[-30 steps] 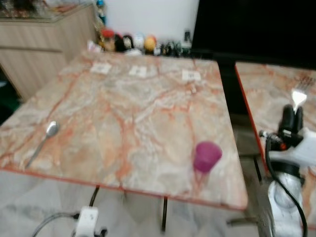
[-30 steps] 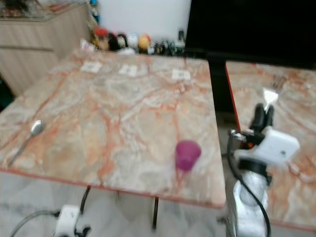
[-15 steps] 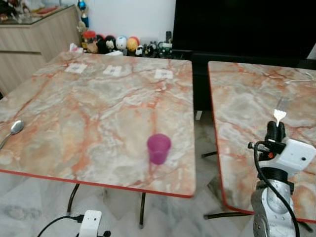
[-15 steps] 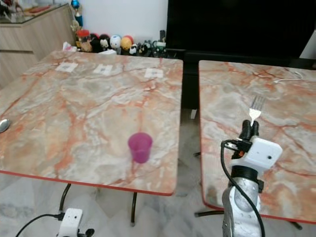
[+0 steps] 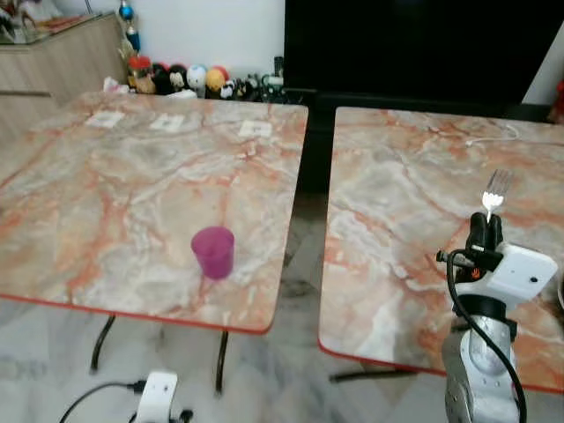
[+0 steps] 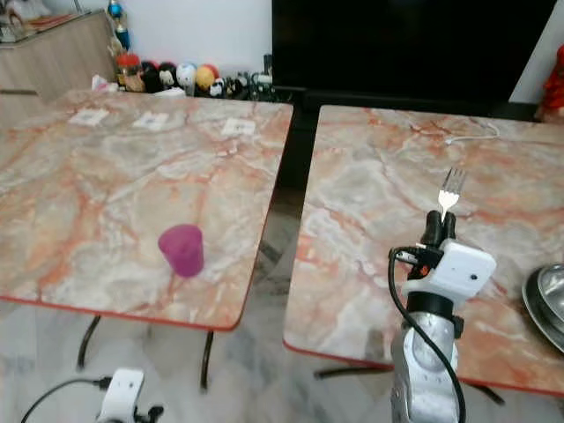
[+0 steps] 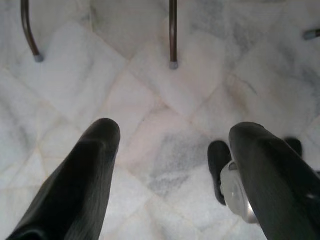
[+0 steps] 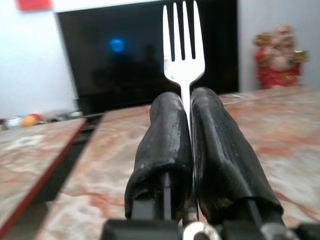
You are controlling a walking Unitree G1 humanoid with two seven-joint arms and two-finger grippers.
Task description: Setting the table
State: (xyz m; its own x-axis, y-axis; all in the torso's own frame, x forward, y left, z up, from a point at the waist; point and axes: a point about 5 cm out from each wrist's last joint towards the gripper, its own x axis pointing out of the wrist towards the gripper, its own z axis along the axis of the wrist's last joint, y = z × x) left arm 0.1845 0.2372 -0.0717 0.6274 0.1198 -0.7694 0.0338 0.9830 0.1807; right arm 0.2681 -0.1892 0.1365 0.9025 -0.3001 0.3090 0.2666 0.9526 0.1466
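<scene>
On the left table (image 5: pixel 106 176) a purple cup (image 5: pixel 213 252) stands upright near the front edge, toward the front right corner, with small paper slips along the far edge and a row of figurines (image 5: pixel 181 79) behind it. The left gripper (image 7: pixel 170 165) hangs idle over the marble floor, its fingers spread wide and holding nothing. Compared with a second ago the whole view has swung to the right: the spoon has dropped out at the left, and the right table (image 6: pixel 379 203) now lies in front of the robot. The right gripper (image 6: pixel 438 227) is raised over that table's front edge, fingers pinched tight on a fork (image 6: pixel 450 189) with its tines pointing forward. A metal bowl (image 6: pixel 548 300) sits at the right edge. The robot seems to be carrying the fork to a place there.
</scene>
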